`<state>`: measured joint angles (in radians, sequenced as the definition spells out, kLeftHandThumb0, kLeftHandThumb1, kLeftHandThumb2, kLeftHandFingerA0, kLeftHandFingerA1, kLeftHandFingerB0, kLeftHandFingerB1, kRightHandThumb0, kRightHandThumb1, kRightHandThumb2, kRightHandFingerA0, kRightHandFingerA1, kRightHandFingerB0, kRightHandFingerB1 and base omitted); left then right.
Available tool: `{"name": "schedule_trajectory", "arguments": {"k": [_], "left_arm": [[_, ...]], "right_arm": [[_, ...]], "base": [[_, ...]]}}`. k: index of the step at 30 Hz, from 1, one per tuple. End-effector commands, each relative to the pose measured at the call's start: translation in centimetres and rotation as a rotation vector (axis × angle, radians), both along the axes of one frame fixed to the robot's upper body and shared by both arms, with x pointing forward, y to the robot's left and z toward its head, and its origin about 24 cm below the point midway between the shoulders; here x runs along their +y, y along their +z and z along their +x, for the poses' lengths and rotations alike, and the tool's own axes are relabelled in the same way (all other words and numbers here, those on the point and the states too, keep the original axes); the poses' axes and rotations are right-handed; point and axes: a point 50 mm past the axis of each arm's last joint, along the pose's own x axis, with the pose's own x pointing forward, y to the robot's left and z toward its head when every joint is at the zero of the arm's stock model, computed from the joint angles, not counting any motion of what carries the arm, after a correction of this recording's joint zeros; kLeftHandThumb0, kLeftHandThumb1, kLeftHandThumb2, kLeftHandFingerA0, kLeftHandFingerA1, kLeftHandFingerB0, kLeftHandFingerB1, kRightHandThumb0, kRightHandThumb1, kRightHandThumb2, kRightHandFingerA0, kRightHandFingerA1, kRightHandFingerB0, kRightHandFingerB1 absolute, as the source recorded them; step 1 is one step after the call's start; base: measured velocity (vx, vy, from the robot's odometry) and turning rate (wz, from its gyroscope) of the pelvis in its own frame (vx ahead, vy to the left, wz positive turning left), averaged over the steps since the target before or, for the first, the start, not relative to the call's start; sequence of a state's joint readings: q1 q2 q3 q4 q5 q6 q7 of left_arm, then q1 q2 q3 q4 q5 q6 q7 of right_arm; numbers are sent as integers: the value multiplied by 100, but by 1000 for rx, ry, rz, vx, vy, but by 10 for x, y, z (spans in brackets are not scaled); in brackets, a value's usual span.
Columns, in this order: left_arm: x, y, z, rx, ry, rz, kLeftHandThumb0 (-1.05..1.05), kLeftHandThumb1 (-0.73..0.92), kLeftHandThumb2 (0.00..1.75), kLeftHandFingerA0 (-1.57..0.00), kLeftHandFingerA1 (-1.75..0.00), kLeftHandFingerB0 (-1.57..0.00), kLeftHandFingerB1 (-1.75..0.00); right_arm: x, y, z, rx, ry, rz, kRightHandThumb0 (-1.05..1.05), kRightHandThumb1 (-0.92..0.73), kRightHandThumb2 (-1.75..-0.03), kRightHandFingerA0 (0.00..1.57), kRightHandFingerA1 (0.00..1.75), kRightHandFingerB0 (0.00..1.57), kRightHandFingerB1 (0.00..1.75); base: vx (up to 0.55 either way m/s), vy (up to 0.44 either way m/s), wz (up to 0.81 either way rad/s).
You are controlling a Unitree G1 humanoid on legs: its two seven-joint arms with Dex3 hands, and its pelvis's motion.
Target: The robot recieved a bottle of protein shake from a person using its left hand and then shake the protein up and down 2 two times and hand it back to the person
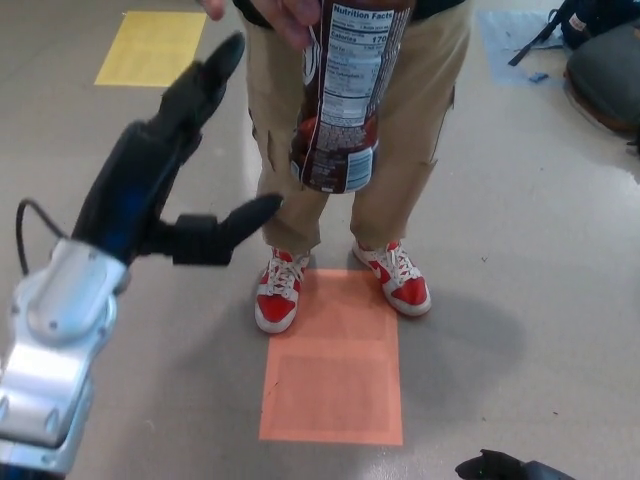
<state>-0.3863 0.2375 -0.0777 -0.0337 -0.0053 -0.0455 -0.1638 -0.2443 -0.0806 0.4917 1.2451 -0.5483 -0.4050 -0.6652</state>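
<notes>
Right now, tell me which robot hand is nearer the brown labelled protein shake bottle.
Left. The left hand is raised just left of the brown labelled protein shake bottle, open, not touching it. The right hand sits far below at the bottom edge.

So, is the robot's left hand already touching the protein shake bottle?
Apart. The head view shows the open left hand beside the bottle; trousers show between its thumb and the bottle, which the person's hand holds.

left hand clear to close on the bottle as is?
Probably yes. The left hand is open, fingers and thumb spread, just left of the bottle, which hangs from the person's hand. Nothing lies between them; they aren't touching yet.
</notes>
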Motion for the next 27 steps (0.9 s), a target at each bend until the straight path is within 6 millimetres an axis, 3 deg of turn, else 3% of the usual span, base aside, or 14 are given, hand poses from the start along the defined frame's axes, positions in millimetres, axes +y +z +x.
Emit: {"name": "schedule_trajectory", "arguments": {"k": [1,4,5,6,7,18,27], "left_arm": [[-31,39,27,609,-216,-270,-83,55,57,0,0,0,-3],[-40,48,30,633,-234,-275,-81,55,57,0,0,0,0],[-42,49,31,644,-237,-283,-82,43,71,0,0,0,0],[-42,49,32,648,-238,-285,-82,43,71,0,0,0,0],[-47,52,33,658,-237,-278,-82,54,56,0,0,0,-1],[-71,50,30,715,-262,-235,-83,55,56,0,-1,0,0],[-87,21,21,829,-292,-221,-83,55,57,0,0,0,0]], "right_arm": [[-8,6,6,-49,0,-21,-24,-74,-63,89,46,71,41],[-7,8,8,-59,5,-7,-28,-77,-64,85,45,71,40],[-7,8,9,-66,13,-13,-26,-75,-64,88,47,71,41],[-7,8,9,-67,15,-15,-26,-75,-64,88,47,71,41],[-7,9,10,-69,20,-22,-29,-77,-64,87,46,71,40],[-5,10,13,-74,42,-35,-25,-75,-64,86,46,70,41],[-5,11,11,-90,33,-19,-24,-74,-62,91,47,73,42]], "base": [[0,0,0],[0,0,0],[0,0,0],[0,0,0],[0,0,0],[0,0,0],[0,0,0]]}}
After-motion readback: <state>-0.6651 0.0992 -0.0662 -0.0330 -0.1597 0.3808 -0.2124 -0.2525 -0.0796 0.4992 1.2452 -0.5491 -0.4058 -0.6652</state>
